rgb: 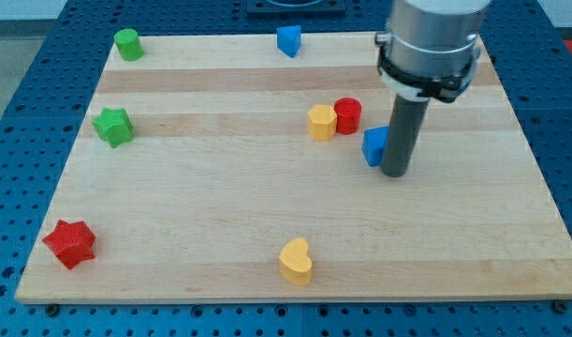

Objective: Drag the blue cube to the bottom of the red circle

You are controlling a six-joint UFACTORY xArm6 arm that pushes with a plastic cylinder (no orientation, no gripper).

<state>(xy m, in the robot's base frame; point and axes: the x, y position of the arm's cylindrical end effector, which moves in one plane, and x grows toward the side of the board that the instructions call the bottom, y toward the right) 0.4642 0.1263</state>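
My tip [396, 172], a bare rod holding nothing, touches the blue cube [374, 146] on its right side. Cube sits lower-right of the red cylinder [347, 115], near it.

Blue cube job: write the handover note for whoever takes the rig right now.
My tip is on the board, touching the blue cube on its right side in the view.
The blue cube sits just below and to the right of the red circle, with a small gap between them. A yellow block touches the red circle's left side.
Done: cube brought close.
Left: nudge it towards the view's left until it sits directly under the red circle.
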